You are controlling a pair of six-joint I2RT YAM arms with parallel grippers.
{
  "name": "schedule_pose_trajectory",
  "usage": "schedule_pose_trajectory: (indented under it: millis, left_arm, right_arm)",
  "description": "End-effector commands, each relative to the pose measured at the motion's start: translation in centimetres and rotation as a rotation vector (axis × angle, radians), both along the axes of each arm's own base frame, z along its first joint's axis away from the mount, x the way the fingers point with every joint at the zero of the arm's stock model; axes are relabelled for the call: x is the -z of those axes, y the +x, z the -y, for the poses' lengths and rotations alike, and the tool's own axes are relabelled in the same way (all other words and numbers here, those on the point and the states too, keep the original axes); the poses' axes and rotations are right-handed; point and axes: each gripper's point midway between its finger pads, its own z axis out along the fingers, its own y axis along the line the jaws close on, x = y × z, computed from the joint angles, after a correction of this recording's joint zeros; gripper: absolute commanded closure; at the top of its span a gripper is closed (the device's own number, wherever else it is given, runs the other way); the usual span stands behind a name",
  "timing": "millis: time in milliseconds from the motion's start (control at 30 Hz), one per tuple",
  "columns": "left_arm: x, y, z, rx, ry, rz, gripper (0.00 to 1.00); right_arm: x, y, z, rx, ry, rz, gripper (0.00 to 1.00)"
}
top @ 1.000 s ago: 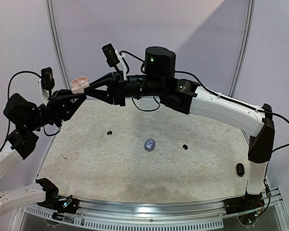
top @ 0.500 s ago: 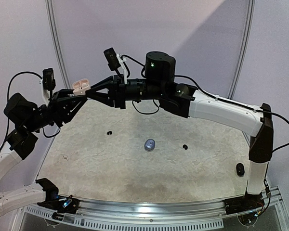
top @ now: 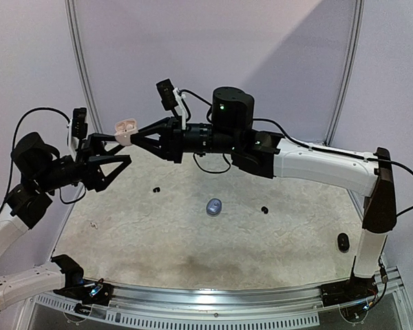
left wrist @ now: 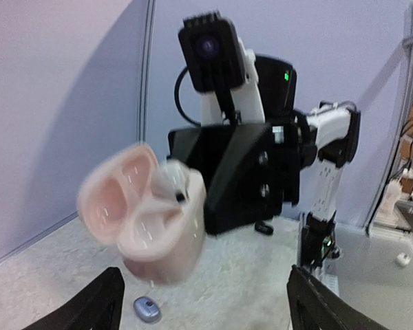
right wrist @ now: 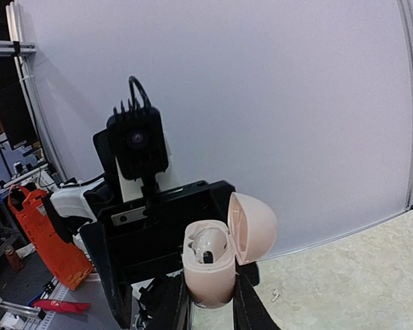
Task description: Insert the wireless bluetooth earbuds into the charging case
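The pink charging case (top: 126, 128) hangs in the air above the table's far left, its lid open. My right gripper (top: 129, 135) is shut on its lower body, fingers (right wrist: 176, 302) on either side of the case (right wrist: 210, 268). A white earbud (right wrist: 206, 245) sits in one socket; in the left wrist view the same earbud (left wrist: 169, 184) shows in the blurred case (left wrist: 158, 227). My left gripper (top: 119, 152) is open, just below-left of the case and apart from it, holding nothing. Two black earbuds (top: 155, 189) (top: 264, 209) lie on the table.
A bluish-grey case (top: 213, 206) lies shut mid-table, also low in the left wrist view as the grey case (left wrist: 146, 310). A black case (top: 343, 242) sits near the right arm's base. A small white bud (right wrist: 274, 295) lies on the mat (top: 193, 247).
My left gripper has opened and drawn back down from the pink case. The right arm has carried the case slightly right and lower.
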Motion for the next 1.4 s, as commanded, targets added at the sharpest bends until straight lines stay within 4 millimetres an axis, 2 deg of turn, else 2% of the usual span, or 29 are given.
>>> schedule_pose_trajectory:
  millis: [0, 133, 167, 267, 333, 467, 533, 600, 767, 833, 933, 967, 1067, 1133, 1367]
  left_arm:
    - [4.3, -0.7, -0.6, -0.014, 0.217, -0.054, 0.15]
    - [7.9, -0.7, -2.3, -0.078, 0.439, -0.123, 0.14]
    - [8.6, -0.6, -3.0, -0.103, 0.498, -0.140, 0.14]
    - [12.2, 0.0, -5.6, -0.189, 0.722, -0.234, 0.15]
    - [14.7, -0.6, -7.2, -0.165, 0.895, -0.268, 0.18]
    - [17.7, -0.7, -10.5, -0.083, 1.172, -0.321, 0.22]
    - [18.5, 0.3, -12.3, -0.114, 1.233, -0.453, 0.24]
    - [19.5, 2.3, -14.4, -0.236, 1.279, -0.611, 0.30]
    - [22.7, 6.3, -21.9, -0.622, 1.398, -0.869, 0.42]
    - [24.3, 7.4, -24.7, -0.750, 1.383, -0.997, 0.43]
    - [26.6, 8.4, -28.2, -0.898, 1.249, -1.241, 0.43]
    - [27.3, 8.5, -28.7, -0.924, 1.186, -1.329, 0.44]
    - [29.0, 9.0, -27.5, -0.912, 0.977, -1.541, 0.47]
    - [29.7, 9.3, -26.3, -0.899, 0.906, -1.574, 0.47]
    - [32.7, 8.4, -26.3, -1.018, 0.814, -1.659, 0.48]
  right_arm:
    - [-3.7, 2.0, 2.7, 0.143, 0.085, 0.029, 1.00]
    - [-3.4, 4.0, 4.0, 0.260, 0.076, 0.024, 1.00]
    - [-3.2, 4.4, 4.3, 0.283, 0.072, 0.024, 1.00]
    - [-2.7, 5.3, 5.0, 0.331, 0.054, 0.030, 1.00]
    - [-2.3, 5.8, 5.4, 0.345, 0.048, 0.034, 1.00]
    - [-1.7, 6.5, 6.3, 0.343, 0.053, 0.029, 1.00]
    - [-1.5, 6.8, 6.7, 0.352, 0.042, 0.031, 1.00]
    - [-1.1, 6.9, 7.1, 0.362, 0.029, 0.046, 1.00]
    - [-0.5, 7.5, 7.7, 0.379, 0.011, 0.080, 1.00]
    - [-0.2, 7.8, 7.6, 0.372, 0.006, 0.081, 1.00]
    - [0.7, 8.3, 7.5, 0.367, -0.013, 0.075, 1.00]
    - [0.9, 8.3, 7.5, 0.366, -0.020, 0.074, 1.00]
    - [2.2, 8.4, 7.6, 0.374, -0.047, 0.065, 1.00]
    - [2.9, 8.4, 7.8, 0.382, -0.061, 0.056, 1.00]
    - [3.9, 8.3, 8.9, 0.413, -0.084, 0.025, 1.00]
